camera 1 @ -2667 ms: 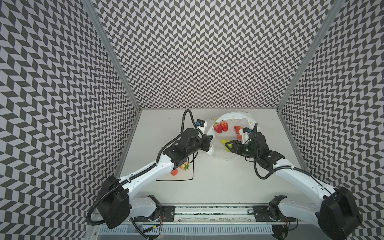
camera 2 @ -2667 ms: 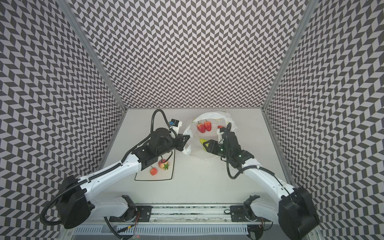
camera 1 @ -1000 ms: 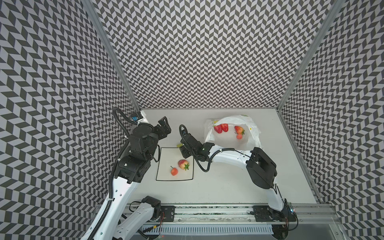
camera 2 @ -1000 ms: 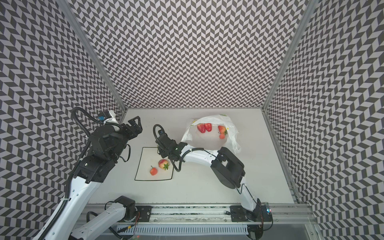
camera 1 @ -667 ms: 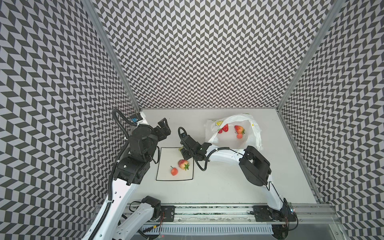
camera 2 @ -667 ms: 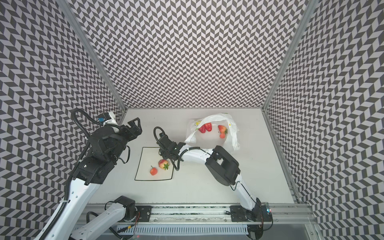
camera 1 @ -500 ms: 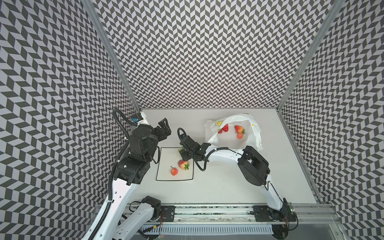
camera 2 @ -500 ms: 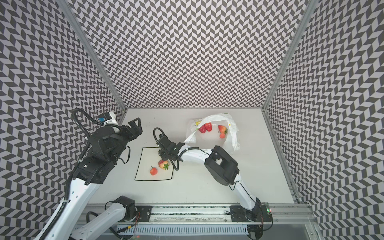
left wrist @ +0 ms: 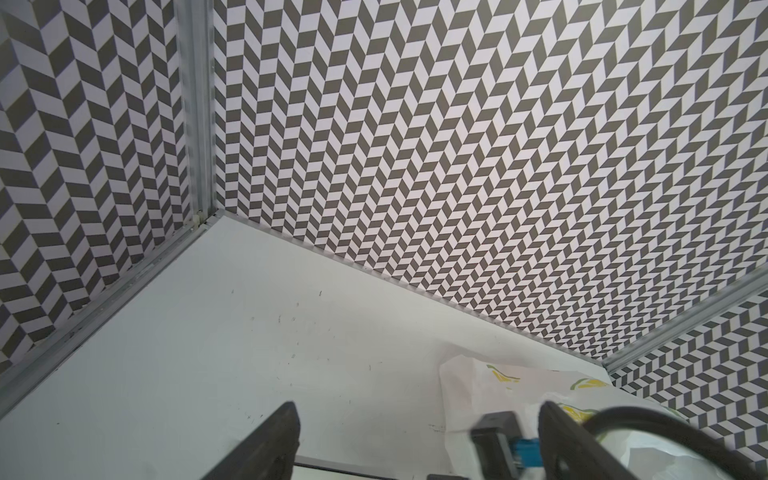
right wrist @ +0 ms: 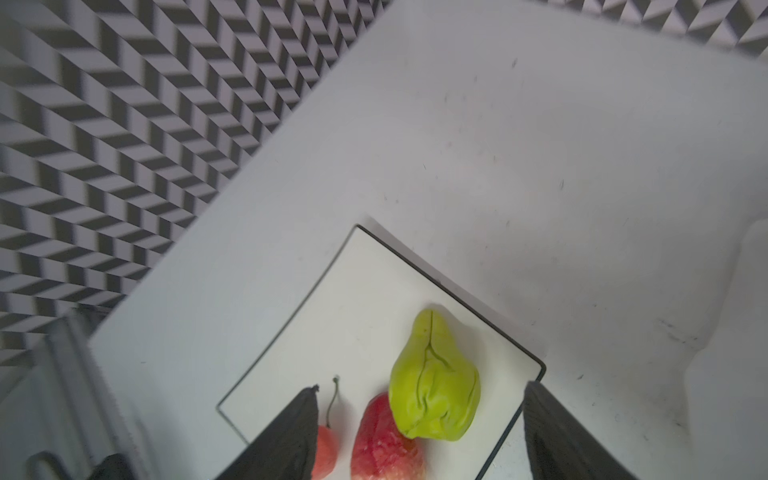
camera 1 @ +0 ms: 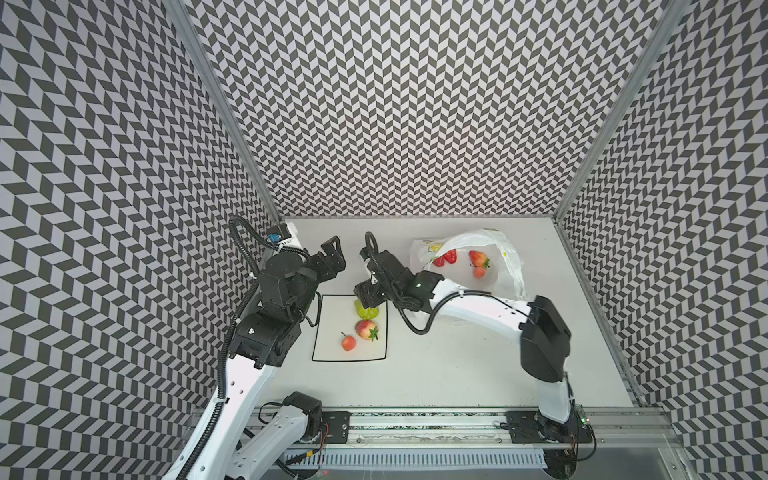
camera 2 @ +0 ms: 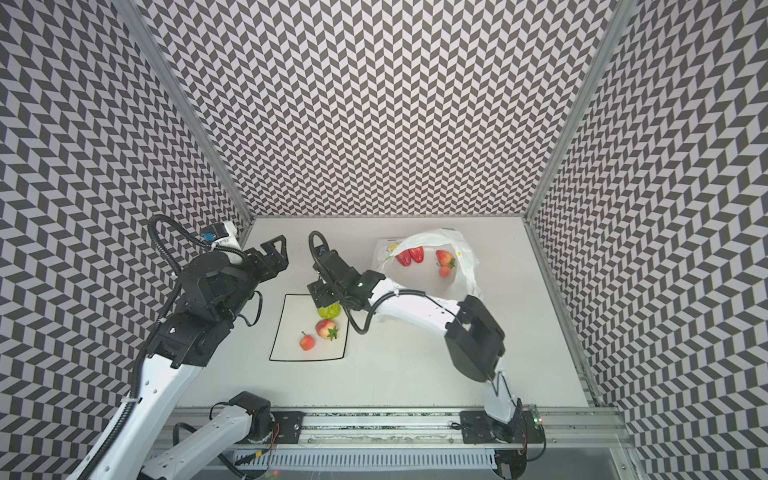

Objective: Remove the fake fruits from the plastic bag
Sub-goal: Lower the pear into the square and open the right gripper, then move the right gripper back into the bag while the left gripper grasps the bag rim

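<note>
Light-green fruit (right wrist: 434,382) lying on plate (right wrist: 353,311), narrow end away from right jaws (wide, empty), left jaws wide

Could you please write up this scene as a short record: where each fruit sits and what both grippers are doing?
On plate: green fruit, plate strawberry, stemmed ball
In plastic bag: paired strawberries, capped strawberry, small ball
Right gripper: over the plate's far right corner, jaws open either side of the green fruit, not touching it
Left gripper: raised left of the plate, jaws open, empty
</note>
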Robot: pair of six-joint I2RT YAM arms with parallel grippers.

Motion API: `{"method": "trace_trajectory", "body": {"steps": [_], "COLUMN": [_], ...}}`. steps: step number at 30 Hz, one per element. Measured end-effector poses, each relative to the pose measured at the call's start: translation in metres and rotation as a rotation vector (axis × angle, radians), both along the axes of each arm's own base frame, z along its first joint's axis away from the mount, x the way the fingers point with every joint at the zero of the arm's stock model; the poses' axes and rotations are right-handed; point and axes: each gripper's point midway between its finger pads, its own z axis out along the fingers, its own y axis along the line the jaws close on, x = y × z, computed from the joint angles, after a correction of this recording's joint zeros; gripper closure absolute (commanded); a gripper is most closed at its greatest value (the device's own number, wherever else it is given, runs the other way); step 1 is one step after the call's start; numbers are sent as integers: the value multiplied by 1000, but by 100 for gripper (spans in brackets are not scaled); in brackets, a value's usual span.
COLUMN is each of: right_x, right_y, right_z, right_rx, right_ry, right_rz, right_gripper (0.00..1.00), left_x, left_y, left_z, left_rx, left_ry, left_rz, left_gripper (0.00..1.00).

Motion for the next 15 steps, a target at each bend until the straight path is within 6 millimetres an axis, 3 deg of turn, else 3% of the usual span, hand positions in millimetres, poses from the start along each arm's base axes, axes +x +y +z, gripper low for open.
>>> {"method": "trace_trajectory", "body": {"steps": [5, 8, 11, 13, 15], "right_x": [-44, -68, -70, -64, -54], "right_y": [-44, -87, -129, -151, -172], "right_z": [121, 156, 148, 122, 79], "right_rx": [204, 282, 282, 244, 174], "right_ry": [-136, -181, -173, -132, -69], "right_rz": [21, -14, -118, -199, -294], "right_gripper": [28, 31, 35, 36, 39], "left_x": [5, 8, 9, 8, 1], "left_y": [-15, -30, -48, -65, -90], "left_z": [-4, -11, -16, -19, -23], "left_rx": [-10, -17, -26, -25, -19], "left_ry": [-3, 2, 12, 20, 31], "left_rz": [-75, -155, -237, -299, -386], "left_gripper": [10, 11, 11, 10, 8]}}
